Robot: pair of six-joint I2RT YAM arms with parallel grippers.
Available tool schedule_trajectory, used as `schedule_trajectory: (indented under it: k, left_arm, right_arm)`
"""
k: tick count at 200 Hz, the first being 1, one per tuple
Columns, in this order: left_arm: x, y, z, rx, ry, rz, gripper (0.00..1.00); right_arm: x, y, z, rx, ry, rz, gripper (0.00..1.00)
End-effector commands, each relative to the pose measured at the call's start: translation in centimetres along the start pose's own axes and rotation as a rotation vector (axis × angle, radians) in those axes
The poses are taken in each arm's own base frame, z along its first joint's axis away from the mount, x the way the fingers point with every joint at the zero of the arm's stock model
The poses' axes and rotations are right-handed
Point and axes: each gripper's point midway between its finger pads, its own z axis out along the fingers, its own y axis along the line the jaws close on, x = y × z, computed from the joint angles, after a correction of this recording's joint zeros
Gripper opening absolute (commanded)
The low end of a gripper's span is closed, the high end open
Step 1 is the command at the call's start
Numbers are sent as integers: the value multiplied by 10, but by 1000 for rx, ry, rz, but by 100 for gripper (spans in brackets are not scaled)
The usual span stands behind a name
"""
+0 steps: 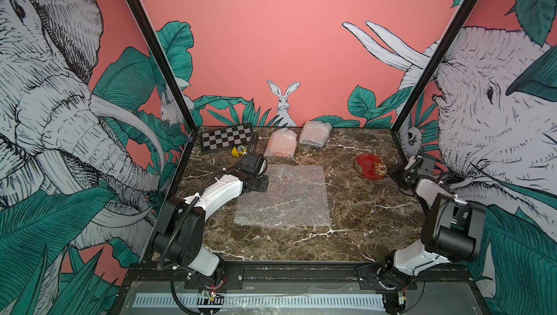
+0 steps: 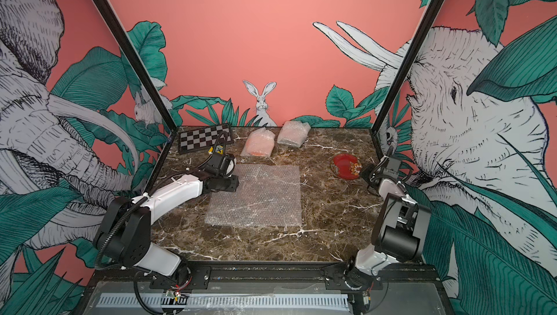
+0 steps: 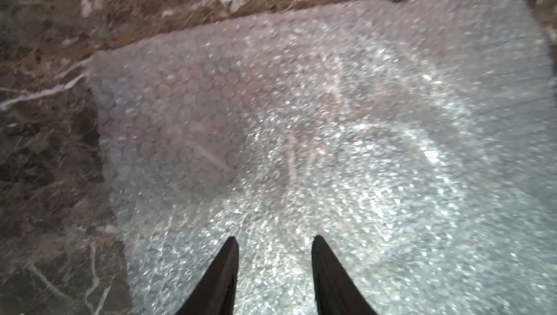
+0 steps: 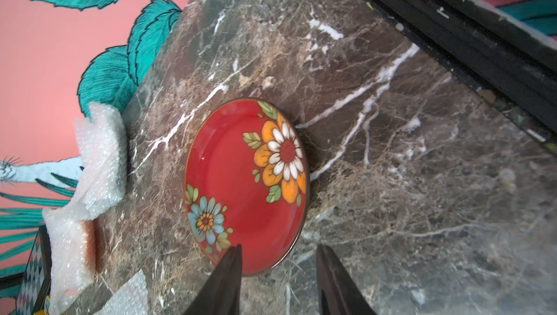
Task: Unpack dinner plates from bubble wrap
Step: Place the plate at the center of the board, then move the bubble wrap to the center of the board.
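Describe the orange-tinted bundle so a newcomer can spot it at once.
Find the rabbit painted on the back wall; two bubble-wrap bundles lie on the table below it. The orange bundle is nearer the checkered board; the pale bundle beside it shows no orange.

Count: 1 bare red plate (image 1: pixel 370 167), 1 flat bubble wrap sheet (image 1: pixel 286 196), 2 wrapped bundles (orange-tinted bundle (image 1: pixel 281 144), clear bundle (image 1: pixel 315 134)), 1 checkered board (image 1: pixel 226 137), 1 yellow block (image 1: pixel 236 151).

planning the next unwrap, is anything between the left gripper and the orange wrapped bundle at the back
Nothing visible does. The left gripper hangs open over the flat bubble wrap sheet; only that sheet's edge and bare table lie before the orange bundle. The yellow block sits off to the side.
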Motion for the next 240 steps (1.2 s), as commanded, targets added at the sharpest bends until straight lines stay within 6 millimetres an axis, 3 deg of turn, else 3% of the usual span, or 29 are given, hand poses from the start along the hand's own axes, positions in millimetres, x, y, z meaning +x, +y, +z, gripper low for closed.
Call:
schedule_trajectory:
  k: [1,50,53,65,90,141,166,191,218,240]
  left_arm:
    - [-8,-47,-4,141,10,58,43]
    - [-26,-151,9,446,10,89,43]
    - [-21,-165,9,471,20,110,43]
    - [-22,-190,13,528,26,125,43]
    - [-21,-228,28,595,47,135,42]
    - [-11,-287,60,752,123,138,40]
    - [-8,-296,79,770,151,119,38]
    - [1,-292,99,731,183,98,36]
    - [12,-276,110,645,202,115,34]
    - [22,-249,117,516,206,133,31]
  right_arm:
    - [17,18,-9,-28,48,-86,43]
    - [44,49,-21,-52,106,-204,43]
    - [45,50,-22,-52,108,-208,43]
    - [51,54,-24,-57,119,-223,43]
    - [59,58,-27,-65,136,-241,44]
    - [71,64,-28,-83,160,-253,44]
    - [73,66,-28,-88,165,-255,44]
    - [73,69,-29,-99,166,-259,44]
    - [73,71,-31,-101,166,-261,44]
    - [73,71,-30,-102,168,-262,44]
